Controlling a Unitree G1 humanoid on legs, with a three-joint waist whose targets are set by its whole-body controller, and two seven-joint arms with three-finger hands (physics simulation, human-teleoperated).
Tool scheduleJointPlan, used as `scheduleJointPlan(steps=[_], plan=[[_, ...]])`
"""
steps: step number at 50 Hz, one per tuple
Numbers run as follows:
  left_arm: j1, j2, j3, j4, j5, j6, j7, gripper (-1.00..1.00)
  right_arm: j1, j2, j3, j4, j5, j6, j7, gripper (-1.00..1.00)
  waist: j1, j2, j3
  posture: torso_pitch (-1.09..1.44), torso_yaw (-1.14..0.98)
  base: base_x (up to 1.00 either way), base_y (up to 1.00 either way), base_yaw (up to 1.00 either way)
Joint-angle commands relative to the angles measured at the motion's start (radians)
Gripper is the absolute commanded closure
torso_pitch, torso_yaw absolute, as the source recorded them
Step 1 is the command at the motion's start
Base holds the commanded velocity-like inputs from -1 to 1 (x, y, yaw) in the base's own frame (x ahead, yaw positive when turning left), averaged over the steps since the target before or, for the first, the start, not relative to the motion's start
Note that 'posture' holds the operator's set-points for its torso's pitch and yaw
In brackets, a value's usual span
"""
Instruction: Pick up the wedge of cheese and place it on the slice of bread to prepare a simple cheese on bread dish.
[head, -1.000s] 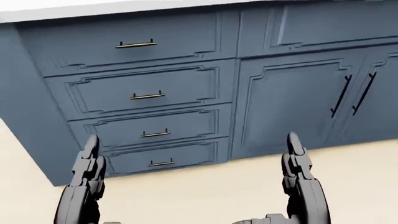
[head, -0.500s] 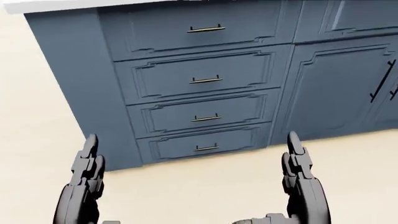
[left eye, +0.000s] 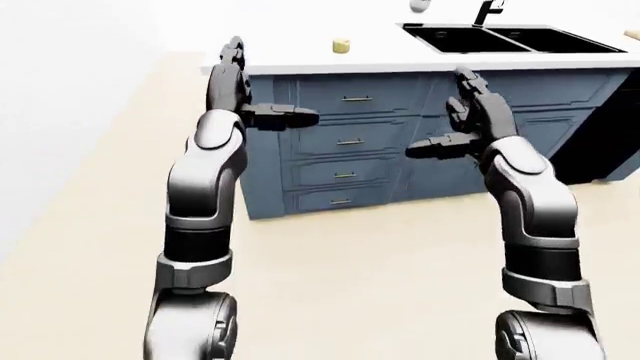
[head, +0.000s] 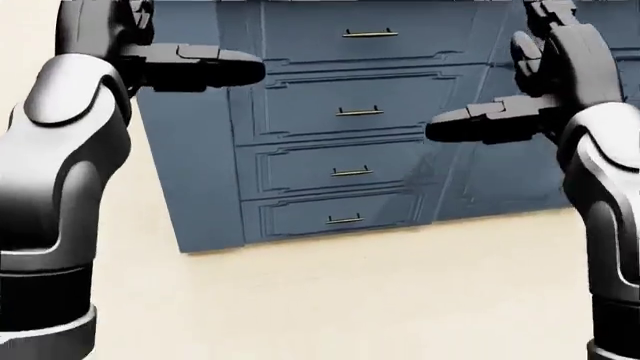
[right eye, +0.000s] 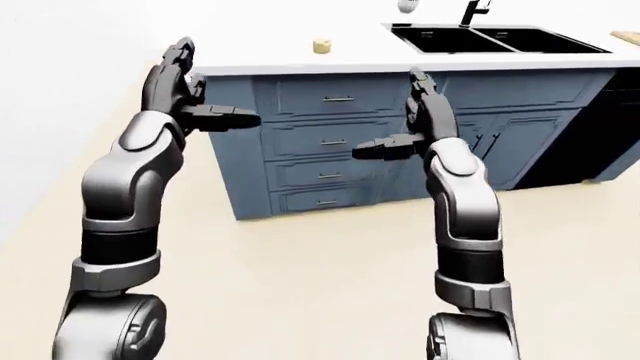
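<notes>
Slate-blue panelled cabinetry (left eye: 400, 142) with slim metal drawer handles filled the middle of what we saw, a stack of four drawers on its left part and doors to the right, standing on a pale cream floor (left eye: 350, 270). Over it ran a white countertop (left eye: 370, 52), and sunk into its right part was a black double-basin sink (left eye: 510, 39) with a dark tap at its far edge.

The task's thing that we could make out — a small pale-yellow wedge of cheese (left eye: 342, 46) — sat on the countertop left of the sink, well apart from both hands. We could not find the slice of bread in any view.

Our grey-and-black left hand (left eye: 245, 94) was raised before the cabinet's left corner, its fingers straight up and its thumb pointing right, spread and holding nothing. Our matching right hand (left eye: 462, 120) was raised before the doors, fingers up and thumb pointing left — also spread and empty. In the head view the two thumbs framed the drawer stack from either side, touching nothing.
</notes>
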Motion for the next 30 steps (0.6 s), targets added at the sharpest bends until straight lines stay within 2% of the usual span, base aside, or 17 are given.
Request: scheduleJointPlan(steps=[1,3,5,6,7,8,10,11,13,16,25,27,28,29,30], plan=[[-0.119,0.014,-0.004,0.045,-0.009,-0.022,0.003,-1.0,-0.125,-0.065,-0.016,0.029,-0.008,0.0,0.027,-1.0,-0.007,0.0,-0.031,0.0,0.0,0.0,0.0,0.0],[-0.169,0.02,-0.009,0.105,-0.009,-0.033,0.003,-1.0,-0.195,-0.09,-0.011,0.12,-0.02,-0.02,0.042,-1.0,-0.005,-0.015,-0.017,0.0,0.0,0.0,0.0,0.0],[-0.206,0.024,-0.011,0.147,-0.007,-0.044,0.004,-1.0,-0.248,-0.109,-0.001,0.19,-0.036,-0.034,0.064,-1.0,0.0,-0.043,-0.01,0.0,0.0,0.0,0.0,0.0],[-0.218,0.025,-0.011,0.164,-0.006,-0.049,0.003,-1.0,-0.265,-0.114,0.0,0.215,-0.042,-0.041,0.07,-1.0,0.004,-0.067,-0.012,0.0,0.0,0.0,0.0,0.0],[-0.231,0.027,-0.011,0.184,-0.005,-0.057,0.003,-1.0,-0.282,-0.119,0.001,0.238,-0.049,-0.048,0.077,-1.0,0.009,-0.103,-0.02,0.0,0.0,0.0,0.0,0.0],[-0.244,0.03,-0.011,0.201,-0.004,-0.063,0.003,-1.0,-0.297,-0.123,0.0,0.26,-0.053,-0.056,0.082,-1.0,-0.01,-0.056,-0.006,0.0,0.0,0.02,0.0,0.0],[-0.268,0.036,-0.012,0.232,0.0,-0.073,0.001,-1.0,-0.324,-0.13,0.003,0.297,-0.065,-0.067,0.088,-1.0,0.004,-0.071,-0.024,0.0,0.0,0.04,0.0,0.0],[-0.28,0.039,-0.013,0.242,0.002,-0.076,0.001,-1.0,-0.337,-0.134,0.005,0.312,-0.072,-0.07,0.092,-1.0,0.002,-0.079,-0.059,0.0,0.0,0.07,0.0,0.0],[-0.29,0.041,-0.012,0.254,0.004,-0.08,0.0,-1.0,-0.351,-0.138,0.007,0.322,-0.081,-0.069,0.097,-1.0,0.004,-0.074,-0.074,0.0,0.0,0.1,0.0,0.0],[-0.299,0.045,-0.01,0.262,0.007,-0.082,-0.001,-1.0,-0.365,-0.143,0.006,0.324,-0.091,-0.062,0.105,-1.0,0.0,-0.049,-0.064,0.0,0.0,0.15,0.02,0.0],[-0.346,0.06,-0.004,0.301,0.003,-0.082,0.002,-1.0,-0.39,-0.153,0.005,0.309,-0.103,-0.028,0.128,-1.0,-0.015,0.017,-0.05,0.0,0.0,0.16,0.05,0.0],[-0.346,0.061,-0.004,0.3,0.003,-0.082,0.002,-1.0,-0.389,-0.152,0.006,0.3,-0.107,-0.021,0.132,-1.0,-0.022,0.047,-0.05,0.0,0.0,0.17,0.05,0.0],[-0.347,0.062,-0.004,0.3,0.003,-0.082,0.003,-1.0,-0.39,-0.152,0.006,0.298,-0.107,-0.018,0.134,-1.0,-0.026,0.068,-0.054,0.0,0.0,0.17,0.05,0.0],[-0.348,0.062,-0.004,0.302,0.003,-0.082,0.003,-1.0,-0.39,-0.151,0.006,0.297,-0.109,-0.017,0.135,-1.0,-0.027,0.1,-0.066,0.0,0.0,0.16,0.05,0.0],[-0.349,0.062,-0.004,0.303,0.003,-0.083,0.003,-1.0,-0.39,-0.151,0.006,0.297,-0.11,-0.017,0.136,-1.0,-0.018,0.057,-0.056,0.0,0.0,0.17,0.05,0.0]])
